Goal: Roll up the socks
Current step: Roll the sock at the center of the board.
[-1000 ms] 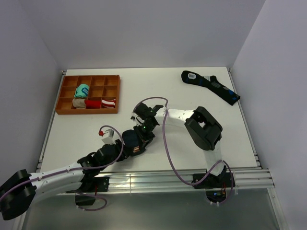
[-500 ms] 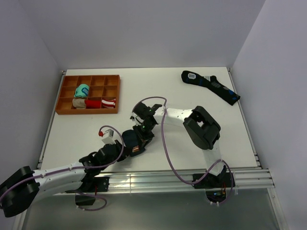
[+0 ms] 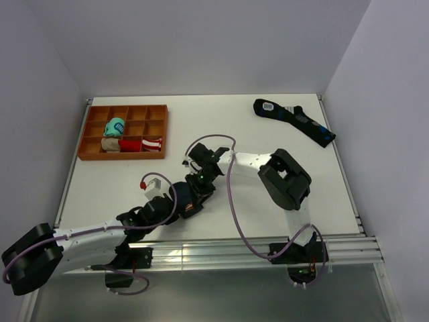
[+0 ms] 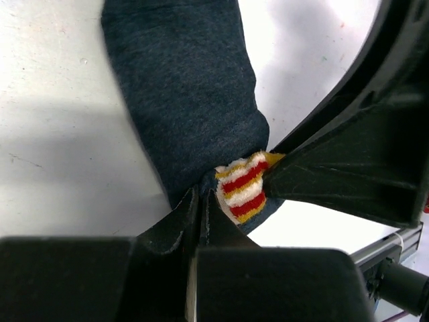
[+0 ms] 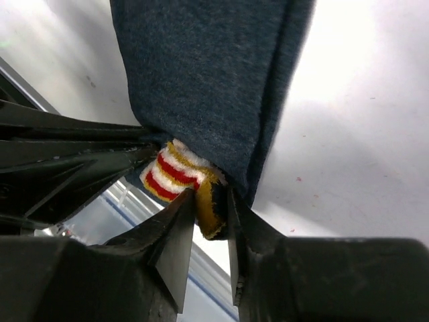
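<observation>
The socks (image 3: 181,195) are a dark navy pair lying on the white table between my two grippers. In the left wrist view the socks (image 4: 188,100) stretch away from me, with the red-white-yellow patch (image 4: 242,191) at the near end. My left gripper (image 4: 200,196) is shut, pinching the navy edge beside that patch. In the right wrist view the socks (image 5: 208,74) hang down to the patch (image 5: 173,171). My right gripper (image 5: 211,201) stands slightly open, and the yellow cuff edge lies loosely between its fingers. From above, the left gripper (image 3: 190,202) and right gripper (image 3: 201,185) meet over the socks.
An orange compartment tray (image 3: 87,131) at the back left holds a teal bundle (image 3: 114,126), a beige bundle (image 3: 110,143) and a red-white bundle (image 3: 151,143). A longer dark sock (image 3: 295,121) lies at the back right. The table's front rail (image 3: 255,245) runs just in front of the grippers.
My left gripper has closed onto the sock edge and its arm has shifted slightly. The right arm has stayed nearly in place by the cuff.
</observation>
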You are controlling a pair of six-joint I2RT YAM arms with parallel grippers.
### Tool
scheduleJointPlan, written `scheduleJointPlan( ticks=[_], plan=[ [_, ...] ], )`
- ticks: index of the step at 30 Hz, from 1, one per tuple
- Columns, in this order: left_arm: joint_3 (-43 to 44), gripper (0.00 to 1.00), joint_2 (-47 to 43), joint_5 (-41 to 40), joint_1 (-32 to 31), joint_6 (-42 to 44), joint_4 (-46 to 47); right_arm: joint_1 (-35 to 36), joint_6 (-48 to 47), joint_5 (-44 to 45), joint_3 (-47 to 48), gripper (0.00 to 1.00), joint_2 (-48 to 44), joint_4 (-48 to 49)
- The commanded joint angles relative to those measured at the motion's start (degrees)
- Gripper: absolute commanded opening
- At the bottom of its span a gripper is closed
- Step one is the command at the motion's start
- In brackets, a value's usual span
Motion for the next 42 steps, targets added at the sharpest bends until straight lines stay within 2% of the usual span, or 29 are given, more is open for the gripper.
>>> scheduleJointPlan(
  ticks=[1, 7, 13, 17, 24, 27, 32, 42],
  plan=[
    [0.9, 0.00, 3.7, 2.4, -0.3, -0.8, -9.5, -0.3, -0.4, 3.7, -2.3, 0.34, -3.1, 9.4],
    [1.9, 0.00, 4.1, 3.3, -0.3, -1.6, -11.8, -1.1, 0.5, 6.0, -9.6, 0.42, -9.9, 20.5],
    [1.8, 0.00, 4.7, 4.0, -0.1, -2.0, -12.3, -2.4, 0.7, 7.0, -18.0, 0.43, -17.1, 33.5],
    [1.1, 0.00, 4.1, 5.1, 0.1, -2.5, -11.9, -2.3, 0.8, 6.9, -24.3, 0.43, -22.7, 46.3],
    [-0.9, 0.00, 2.6, 13.0, 6.1, -0.2, -9.8, -2.3, 0.6, 5.3, -44.6, 0.44, -33.7, 71.4],
    [-0.7, 0.00, 2.9, 15.7, 9.6, 1.7, -9.6, -2.3, 1.0, 4.4, -46.7, 0.45, -33.4, 75.3],
    [0.9, 0.01, 5.2, 18.5, 11.8, 4.5, -11.6, -2.1, 3.3, 3.2, -50.2, 0.45, -30.9, 84.6],
    [2.5, 0.00, 6.7, 20.7, 13.6, 6.0, -12.1, 1.9, 1.7, 3.7, -48.7, 0.45, -24.6, 86.9]
  ],
)
